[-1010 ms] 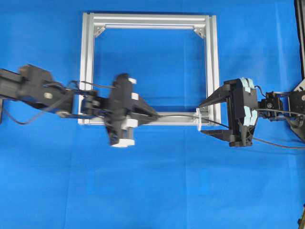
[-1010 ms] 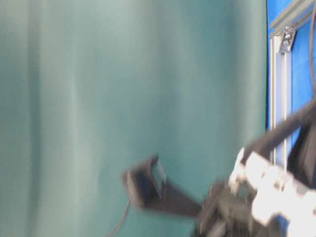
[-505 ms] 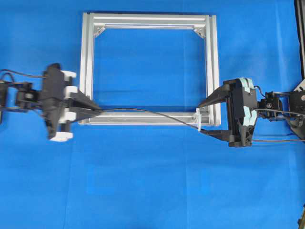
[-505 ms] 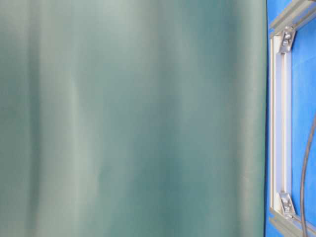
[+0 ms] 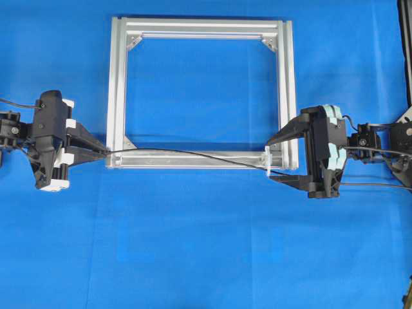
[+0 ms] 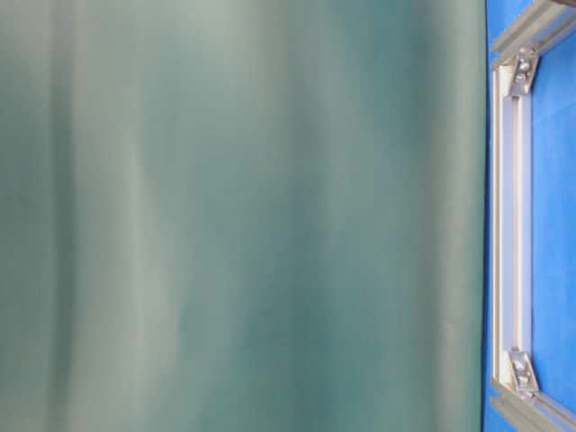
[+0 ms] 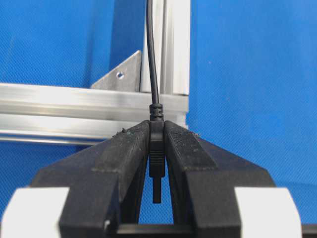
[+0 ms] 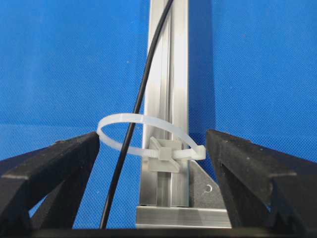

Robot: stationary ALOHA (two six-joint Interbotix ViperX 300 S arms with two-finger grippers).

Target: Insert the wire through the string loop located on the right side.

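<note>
Left gripper [image 5: 103,152] pulled back left off the frame [image 5: 119,90], jaws pinching the plug of the wire [image 5: 193,154]. Thin black wire apparently passes through white string loop [image 8: 143,134]. Right gripper [image 5: 273,159] wide open, empty.

1 frame [image 5: 202,94], 1 wire [image 5: 193,154], 1 loop [image 5: 268,161].

Thin black wire [image 8: 130,134] passes through white string loop [image 8: 148,134].

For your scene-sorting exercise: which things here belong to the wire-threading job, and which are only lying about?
Job:
wire
string loop
left gripper, shut on the wire's plug
right gripper, jaws wide around the loop

Lying about:
aluminium frame
blue cloth
</note>
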